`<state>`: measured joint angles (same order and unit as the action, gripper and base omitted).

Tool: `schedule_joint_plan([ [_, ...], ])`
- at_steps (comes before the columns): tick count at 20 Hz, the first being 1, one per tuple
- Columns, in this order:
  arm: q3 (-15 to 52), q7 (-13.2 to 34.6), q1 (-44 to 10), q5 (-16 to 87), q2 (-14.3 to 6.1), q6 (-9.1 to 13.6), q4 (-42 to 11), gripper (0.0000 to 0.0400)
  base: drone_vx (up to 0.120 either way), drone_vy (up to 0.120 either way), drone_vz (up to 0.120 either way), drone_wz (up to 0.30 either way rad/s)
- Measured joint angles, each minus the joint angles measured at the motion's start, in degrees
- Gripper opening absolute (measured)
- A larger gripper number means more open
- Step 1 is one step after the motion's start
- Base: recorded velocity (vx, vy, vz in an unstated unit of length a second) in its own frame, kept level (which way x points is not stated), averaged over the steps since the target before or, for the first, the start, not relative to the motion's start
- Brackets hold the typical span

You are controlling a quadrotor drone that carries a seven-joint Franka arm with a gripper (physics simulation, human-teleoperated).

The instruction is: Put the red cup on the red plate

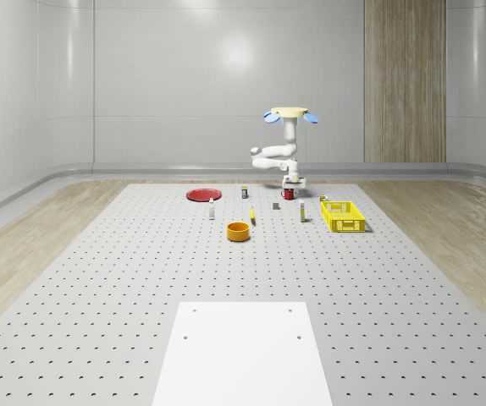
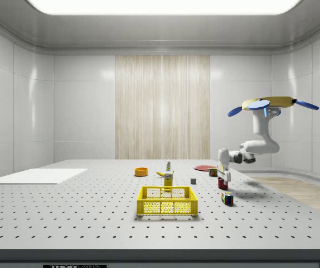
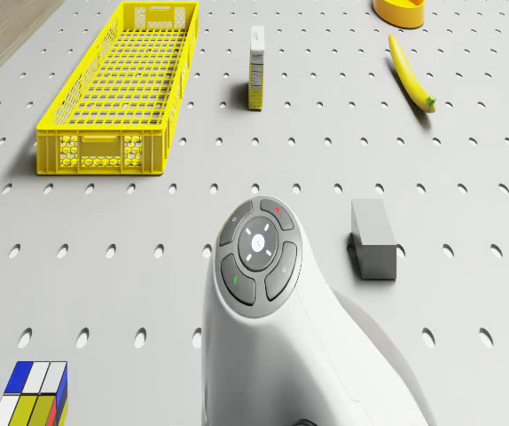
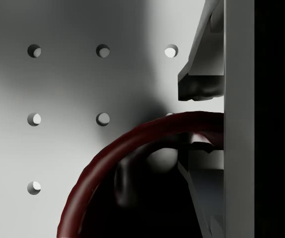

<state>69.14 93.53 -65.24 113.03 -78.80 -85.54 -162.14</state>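
Drone (image 1: 290, 112) hovering over far worktop (image 1: 141, 279); my arm folded down so claw (image 1: 291, 185) straddles red cup (image 1: 288, 194) rim, one finger (image 4: 199, 82) outside, one inside. Grip pressure: cannot tell. Red plate (image 1: 203, 194) well apart, toward whole-scene view's left.

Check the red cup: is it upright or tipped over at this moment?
Upright. In the wrist view the red cup's round rim faces the camera, with one finger inside and one outside the wall. The gripper is right at it.
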Motion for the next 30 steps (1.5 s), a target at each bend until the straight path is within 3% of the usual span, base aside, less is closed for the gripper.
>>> schedule_joint_plan([
  [8, 2.93, 0.55, -0.25, -2.97, -0.53, 0.55, -0.65, 0.0102, 0.000, -0.005, 0.050, 0.000],
  [17, 5.80, 1.14, -0.65, -5.98, -1.42, 0.63, -1.12, 0.0100, 0.111, -0.120, 0.120, 0.000],
  [30, 6.51, 1.58, -1.13, -7.11, -3.05, -0.75, -1.10, 0.0100, 0.000, -0.120, 0.018, 0.000],
])
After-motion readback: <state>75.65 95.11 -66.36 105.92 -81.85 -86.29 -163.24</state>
